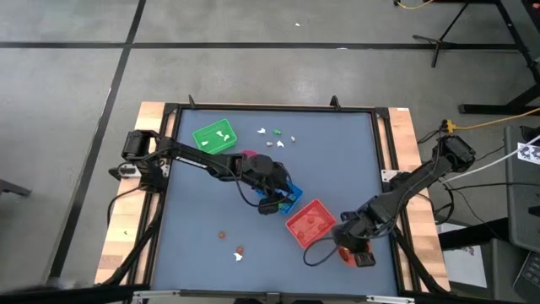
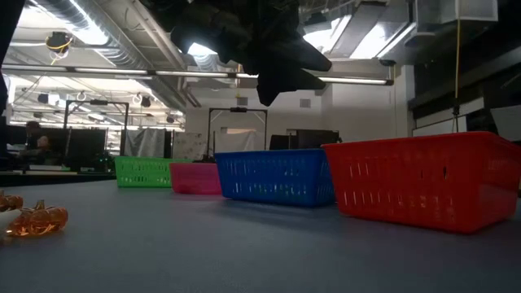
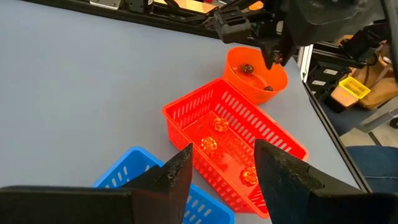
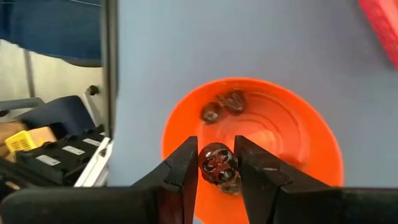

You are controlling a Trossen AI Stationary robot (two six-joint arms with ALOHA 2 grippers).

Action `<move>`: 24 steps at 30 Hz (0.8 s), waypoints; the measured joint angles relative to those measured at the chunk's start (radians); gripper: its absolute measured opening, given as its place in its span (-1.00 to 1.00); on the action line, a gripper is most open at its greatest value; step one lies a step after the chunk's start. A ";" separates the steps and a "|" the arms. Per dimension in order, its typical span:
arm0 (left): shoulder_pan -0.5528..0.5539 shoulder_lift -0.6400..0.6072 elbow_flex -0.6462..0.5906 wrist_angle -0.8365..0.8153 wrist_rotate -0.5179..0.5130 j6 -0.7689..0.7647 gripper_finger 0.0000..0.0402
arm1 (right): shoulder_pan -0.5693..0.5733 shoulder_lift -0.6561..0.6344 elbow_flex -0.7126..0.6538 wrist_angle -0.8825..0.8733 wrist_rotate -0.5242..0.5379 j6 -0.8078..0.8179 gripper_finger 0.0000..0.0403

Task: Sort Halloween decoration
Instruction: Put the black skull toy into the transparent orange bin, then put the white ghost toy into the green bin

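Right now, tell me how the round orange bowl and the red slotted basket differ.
The round orange bowl has smooth solid walls; the red slotted basket is square-cornered with slotted sides. The bowl holds dark trinkets; the basket holds amber ones. The right hand hangs over the bowl, not the basket. Both sit on the table.

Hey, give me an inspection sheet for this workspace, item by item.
Surface: grey-blue table.
Job's things: white and green trinkets loose; orange pumpkins in red tray; dark skulls in orange bowl.
Clutter: nothing seen.
Grippers: left gripper open over blue tray; right gripper holds a skull over the orange bowl.
Cables: cable beside red tray.
Surroundings: concrete floor.
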 joint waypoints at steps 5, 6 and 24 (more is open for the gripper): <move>0.000 0.000 0.000 0.000 0.000 0.000 -0.23 | 0.000 0.000 0.000 -0.049 0.015 0.003 -0.50; 0.000 0.000 0.000 0.000 0.000 0.000 -0.23 | 0.000 0.000 0.000 -0.057 0.015 0.011 -0.50; 0.000 0.000 0.000 0.000 0.000 0.000 -0.23 | -0.001 0.000 0.000 -0.113 0.048 0.048 -0.13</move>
